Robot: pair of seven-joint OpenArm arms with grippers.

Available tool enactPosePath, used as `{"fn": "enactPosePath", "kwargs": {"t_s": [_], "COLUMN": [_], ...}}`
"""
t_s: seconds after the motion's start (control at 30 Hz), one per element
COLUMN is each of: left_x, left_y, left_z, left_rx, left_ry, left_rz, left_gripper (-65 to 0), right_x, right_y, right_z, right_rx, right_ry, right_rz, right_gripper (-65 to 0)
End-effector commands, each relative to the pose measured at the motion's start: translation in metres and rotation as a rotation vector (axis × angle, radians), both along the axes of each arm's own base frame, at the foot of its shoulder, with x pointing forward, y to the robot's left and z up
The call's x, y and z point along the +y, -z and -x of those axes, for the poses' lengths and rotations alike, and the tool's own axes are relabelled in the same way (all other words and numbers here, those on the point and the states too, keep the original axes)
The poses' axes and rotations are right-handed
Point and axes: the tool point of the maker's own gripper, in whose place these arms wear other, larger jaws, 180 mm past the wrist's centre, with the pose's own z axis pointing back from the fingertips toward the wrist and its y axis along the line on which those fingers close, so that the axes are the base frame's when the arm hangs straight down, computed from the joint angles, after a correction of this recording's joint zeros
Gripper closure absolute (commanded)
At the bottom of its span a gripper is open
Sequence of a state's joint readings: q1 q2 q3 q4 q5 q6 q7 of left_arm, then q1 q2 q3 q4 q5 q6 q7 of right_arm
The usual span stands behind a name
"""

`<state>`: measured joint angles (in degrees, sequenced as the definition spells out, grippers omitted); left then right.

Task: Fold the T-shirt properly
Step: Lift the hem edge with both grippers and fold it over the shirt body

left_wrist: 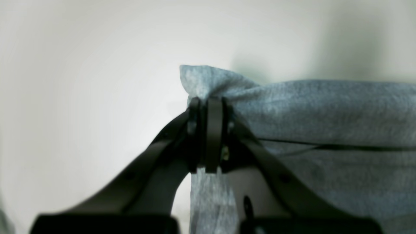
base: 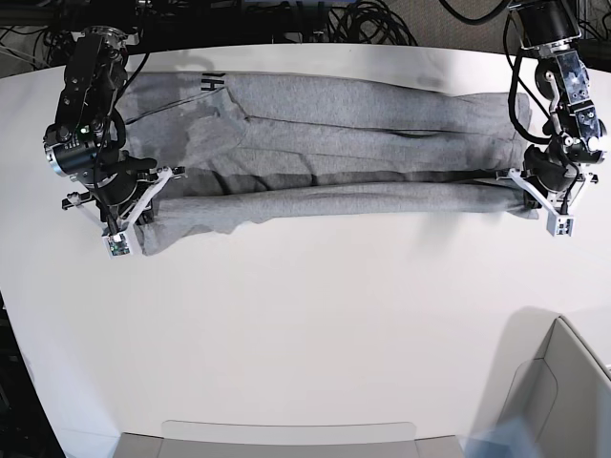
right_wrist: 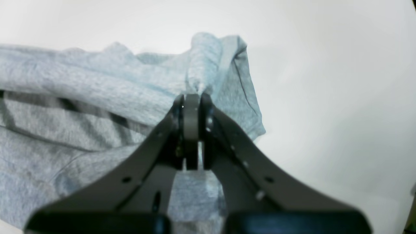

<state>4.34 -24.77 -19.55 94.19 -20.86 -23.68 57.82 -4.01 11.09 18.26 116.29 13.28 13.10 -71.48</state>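
Note:
The heather-grey T-shirt [base: 334, 143] lies stretched across the far part of the white table [base: 315, 324], with a raised fold running lengthwise between both arms. A bit of black lettering [base: 211, 84] shows near its far left. My left gripper [left_wrist: 208, 100] is shut on a corner of the T-shirt [left_wrist: 325, 110]; in the base view it is at the right end [base: 535, 191]. My right gripper [right_wrist: 191, 97] is shut on a bunched edge of the T-shirt [right_wrist: 81, 91]; in the base view it is at the left end [base: 134, 205].
A grey bin [base: 563, 401] stands at the front right corner. A translucent tray edge [base: 286, 434] lies along the front. Black cables [base: 315, 19] run behind the table's far edge.

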Motion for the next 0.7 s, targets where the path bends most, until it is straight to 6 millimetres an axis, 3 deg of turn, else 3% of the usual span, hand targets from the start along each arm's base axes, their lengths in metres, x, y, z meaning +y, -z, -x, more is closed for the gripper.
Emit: {"fn": "enactPosePath", "kwargs": {"t_s": [0.0,0.1,0.27,0.37,0.67], "left_x": [0.005,0.000,0.001,0.001,0.002], "left_y": [-0.017,-0.019,-0.007,-0.006,0.000], "left_z": [-0.006,0.000,0.016,0.019,0.027], "left_rx": [-0.049,-0.049,0.058,0.075,0.100], "left_ry": [0.010,0.029,0.017,0.015,0.012], "left_rz": [-0.034,-0.048,-0.046,-0.046,-0.046], "left_gripper": [0.0,0.0,0.0,0.0,0.0], "right_x": [-0.002,-0.003,0.000,-0.009,-0.009], "right_y": [-0.009,-0.001,0.014,0.020,0.039], "right_z": [-0.002,0.006,0.026,0.038,0.066], "right_rx": [-0.030,0.000,0.054,0.079,0.157], "right_ry": [-0.002,-0.002,-0.060,-0.049,-0.052], "right_rz": [0.012,0.013,0.008,0.015,0.015], "right_gripper": [0.0,0.0,0.0,0.0,0.0]}}
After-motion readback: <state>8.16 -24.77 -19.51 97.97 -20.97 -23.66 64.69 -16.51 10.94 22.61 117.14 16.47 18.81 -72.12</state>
